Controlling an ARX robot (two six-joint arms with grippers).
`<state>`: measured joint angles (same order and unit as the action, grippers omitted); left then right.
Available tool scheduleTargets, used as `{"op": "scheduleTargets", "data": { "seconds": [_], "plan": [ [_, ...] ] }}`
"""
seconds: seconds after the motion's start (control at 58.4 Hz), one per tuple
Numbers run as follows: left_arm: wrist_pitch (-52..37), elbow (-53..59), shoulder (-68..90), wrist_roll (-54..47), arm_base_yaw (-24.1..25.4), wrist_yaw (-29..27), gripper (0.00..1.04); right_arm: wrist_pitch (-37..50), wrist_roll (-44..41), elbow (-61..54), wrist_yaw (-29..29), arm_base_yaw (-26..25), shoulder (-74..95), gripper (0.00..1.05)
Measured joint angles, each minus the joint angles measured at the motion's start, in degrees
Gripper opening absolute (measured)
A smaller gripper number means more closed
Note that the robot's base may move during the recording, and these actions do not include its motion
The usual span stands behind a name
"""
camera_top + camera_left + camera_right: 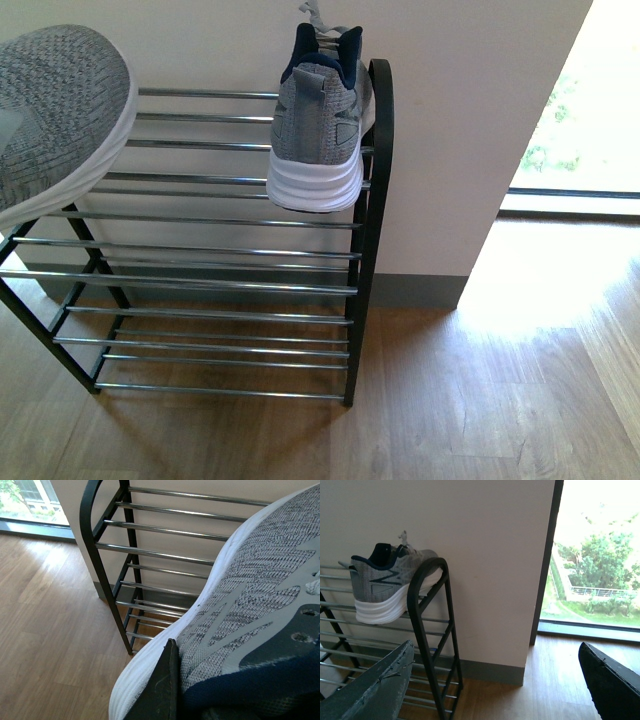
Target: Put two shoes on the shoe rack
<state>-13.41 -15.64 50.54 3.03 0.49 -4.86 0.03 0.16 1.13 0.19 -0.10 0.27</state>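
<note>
Counted: two grey sneakers, one shoe rack (385, 130). The first sneaker (320, 130) is set on the top shelf at the right end, heel outward. The second sneaker (60, 110) is held in the air near the rack's left end, clamped by the left gripper (190, 700). The right gripper (495, 647) is raised beside the rack, fingers wide apart and empty.

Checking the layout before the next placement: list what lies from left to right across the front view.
raised grey sneaker → grey sneaker on the top shelf → shoe rack's black side frame → white wall → bright window
</note>
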Motion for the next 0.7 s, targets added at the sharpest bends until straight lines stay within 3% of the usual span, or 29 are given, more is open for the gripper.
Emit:
{"op": "scheduleTargets", "data": {
  "seconds": [0.274,0.325,0.377,0.531,0.702],
  "plan": [
    [-0.1,0.0,0.0,0.0,0.1,-0.5,0.02,0.0,0.0,0.0,0.0,0.0,0.0,0.96],
    [-7.8,0.6,2.5,5.7,-1.5,-6.5,0.02,0.0,0.0,0.0,0.0,0.0,0.0,0.96],
    [-8.4,-1.8,5.3,10.6,-1.9,-8.1,0.02,0.0,0.0,0.0,-0.1,0.0,0.0,0.96],
    [-1.0,-16.0,17.2,23.0,-2.2,-4.5,0.02,0.0,0.0,0.0,-0.1,0.0,0.0,0.96],
    [4.2,-30.1,31.3,29.3,-3.8,0.0,0.02,0.0,0.0,0.0,-0.1,0.0,0.0,0.96]
  ]
}}
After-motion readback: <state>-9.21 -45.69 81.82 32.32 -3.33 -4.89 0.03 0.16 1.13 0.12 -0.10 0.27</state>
